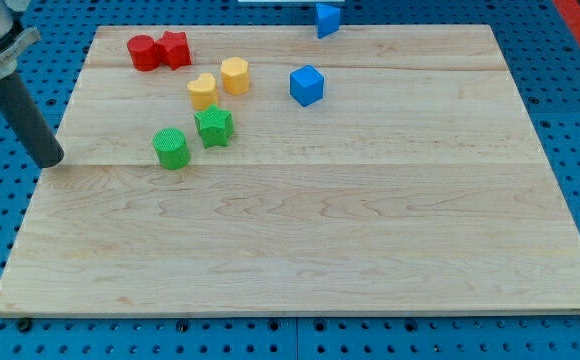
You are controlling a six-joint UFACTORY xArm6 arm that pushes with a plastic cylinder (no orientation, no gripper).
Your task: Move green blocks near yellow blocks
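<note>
Green blocks [192, 137]: two; yellow blocks [218, 83] two; my tip [52, 160] left, seemingly apart.

Bright, even light falls from above onto the wooden board [300, 230], with no hard glare on its pale grain. The blocks cast only short, soft shadows at their bases, seen beside the green cylinder [171, 148] and the blue cube [307, 85]. My rod darkens toward my tip [52, 160]. Focus is fairly sharp throughout; the top corners look slightly soft.
</note>
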